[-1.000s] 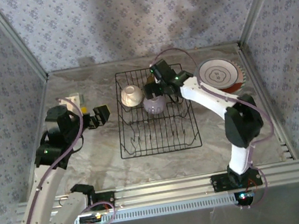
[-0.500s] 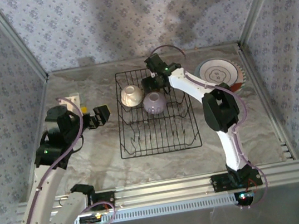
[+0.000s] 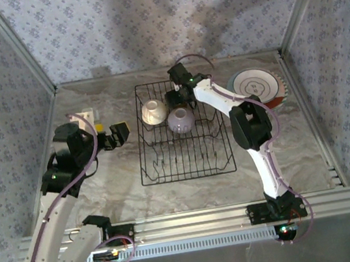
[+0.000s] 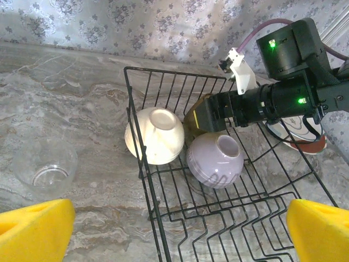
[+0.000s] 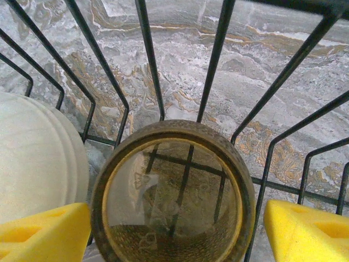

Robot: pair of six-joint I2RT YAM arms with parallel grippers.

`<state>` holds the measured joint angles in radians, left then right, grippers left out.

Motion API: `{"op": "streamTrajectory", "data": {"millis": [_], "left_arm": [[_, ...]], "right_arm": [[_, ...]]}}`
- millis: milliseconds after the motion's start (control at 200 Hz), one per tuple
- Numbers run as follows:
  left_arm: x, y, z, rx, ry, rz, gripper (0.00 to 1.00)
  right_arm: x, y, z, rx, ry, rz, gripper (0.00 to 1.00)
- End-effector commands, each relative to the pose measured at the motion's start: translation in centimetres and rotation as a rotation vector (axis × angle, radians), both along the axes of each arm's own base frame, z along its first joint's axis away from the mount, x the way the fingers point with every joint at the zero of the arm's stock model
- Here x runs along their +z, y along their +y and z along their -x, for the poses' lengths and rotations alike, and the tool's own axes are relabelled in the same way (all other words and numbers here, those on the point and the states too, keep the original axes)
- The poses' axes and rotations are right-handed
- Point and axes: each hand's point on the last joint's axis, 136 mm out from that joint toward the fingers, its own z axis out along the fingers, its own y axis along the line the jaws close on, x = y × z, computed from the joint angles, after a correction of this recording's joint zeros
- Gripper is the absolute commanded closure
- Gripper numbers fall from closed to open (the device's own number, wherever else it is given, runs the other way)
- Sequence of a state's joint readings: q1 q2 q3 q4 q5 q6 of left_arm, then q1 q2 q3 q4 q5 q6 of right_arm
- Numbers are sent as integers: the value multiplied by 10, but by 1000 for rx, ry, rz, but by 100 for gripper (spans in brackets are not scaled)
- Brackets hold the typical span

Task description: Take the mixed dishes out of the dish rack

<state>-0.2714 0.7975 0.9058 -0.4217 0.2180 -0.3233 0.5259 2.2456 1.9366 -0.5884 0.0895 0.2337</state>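
"Now, what moved?"
"The right gripper (image 5: 174,232) slid to the far edge of the rack (image 3: 151,167). Its jaws are wide, one on each side of the brown cup (image 5: 173,185)."
"And the left gripper (image 4: 177,229)?"
"Wide too, empty, by the rack's left side. I think the cup comes out next."

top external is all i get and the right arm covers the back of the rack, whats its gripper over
Observer: An olive-brown cup, closed base facing the right wrist camera, sits between the open fingers of the right gripper.
Operator: touching the cup yet
Observer: One yellow finger stands clear of the base; the other is too close to tell.
Operator: anything near the left arm
Observer: The left wrist view shows a clear glass bowl on the table, left of the dish rack.
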Motion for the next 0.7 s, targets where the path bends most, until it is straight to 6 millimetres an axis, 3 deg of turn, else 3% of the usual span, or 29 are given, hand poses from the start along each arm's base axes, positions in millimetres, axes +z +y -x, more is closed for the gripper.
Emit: {"op": "streamTrajectory", "data": {"millis": [0, 365, 695], "left_arm": [[3, -6, 0, -29, -17, 3, 1], [1, -8, -1, -37, -5, 7, 1], [0, -8, -1, -41, -2, 7, 1]], "right_arm": [[1, 2, -6, 11, -3, 1, 18], [4, 4, -12, 6, -37, 3, 26], [7, 5, -12, 15, -37, 5, 43]]}}
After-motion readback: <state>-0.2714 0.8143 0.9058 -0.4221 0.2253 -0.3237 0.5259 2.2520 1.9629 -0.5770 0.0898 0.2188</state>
